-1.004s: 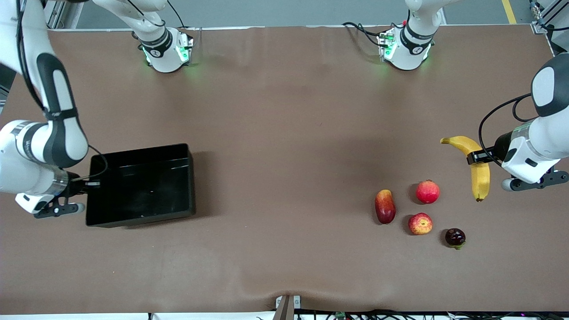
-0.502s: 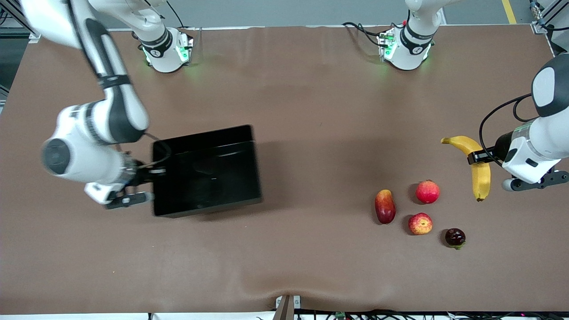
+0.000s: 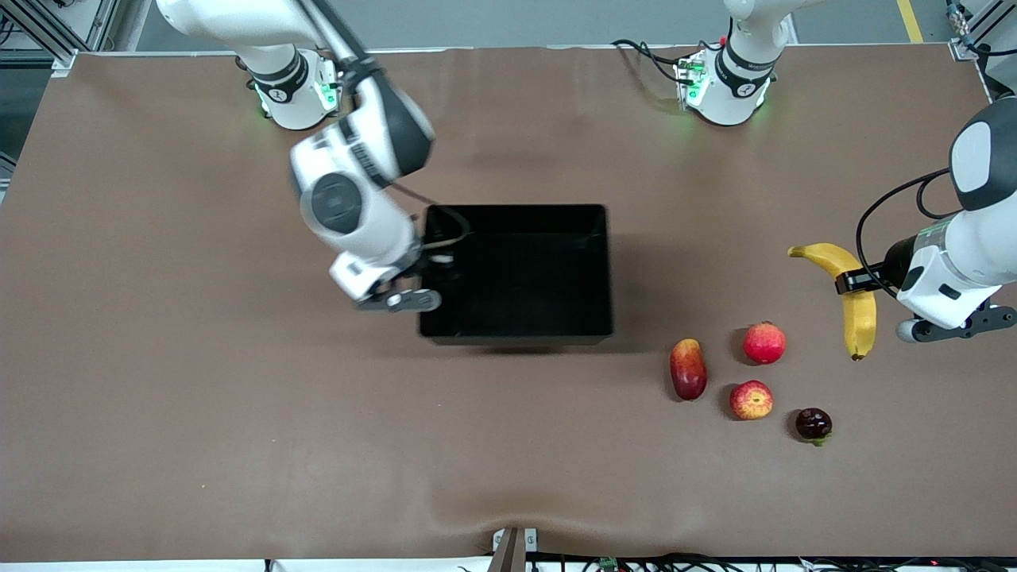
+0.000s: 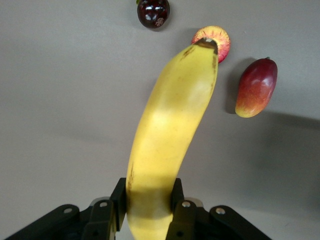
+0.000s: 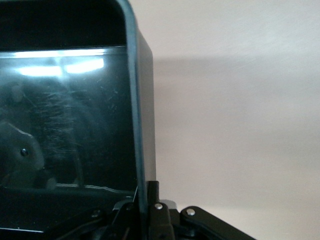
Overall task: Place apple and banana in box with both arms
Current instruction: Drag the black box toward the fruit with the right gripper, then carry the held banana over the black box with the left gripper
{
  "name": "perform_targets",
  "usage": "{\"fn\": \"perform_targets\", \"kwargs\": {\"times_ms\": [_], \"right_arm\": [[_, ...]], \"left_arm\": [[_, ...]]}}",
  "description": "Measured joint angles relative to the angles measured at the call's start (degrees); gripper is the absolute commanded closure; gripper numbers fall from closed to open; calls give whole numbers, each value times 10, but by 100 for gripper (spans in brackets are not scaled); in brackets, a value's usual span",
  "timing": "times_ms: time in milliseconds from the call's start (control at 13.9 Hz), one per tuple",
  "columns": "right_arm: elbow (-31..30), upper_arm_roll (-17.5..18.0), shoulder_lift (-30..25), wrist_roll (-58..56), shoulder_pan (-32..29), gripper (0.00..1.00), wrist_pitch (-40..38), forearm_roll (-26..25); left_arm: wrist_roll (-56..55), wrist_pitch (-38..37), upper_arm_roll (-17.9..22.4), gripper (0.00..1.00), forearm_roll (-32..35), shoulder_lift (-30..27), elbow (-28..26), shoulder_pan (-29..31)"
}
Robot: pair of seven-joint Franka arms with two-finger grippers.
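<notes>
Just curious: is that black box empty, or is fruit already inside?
Empty: the box shows only bare black floor; banana and apple are outside.

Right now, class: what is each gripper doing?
Left gripper: shut on the banana.
Right gripper: shut on the box wall.

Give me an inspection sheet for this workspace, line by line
Surface: brown table, slight wrinkle at the camera edge.
Job's things: box empty; banana; apple on table.
Clutter: pinkish-red fruit, mango-like fruit, dark fruit around apple.
Grippers: right end effector shut on box wall; left end effector shut on banana.
Cables: at both bases; bundle along camera edge.
Surroundings: grey floor, yellow line.
</notes>
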Motion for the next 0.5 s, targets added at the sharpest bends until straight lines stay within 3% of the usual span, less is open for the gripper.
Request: {"fn": "perform_targets", "kwargs": {"times_ms": [502], "right_arm": [[26,-1,117,87,114,98,140,60]], "left_arm": [[-32,0,-4,100,0,10,-5,-12]]}}
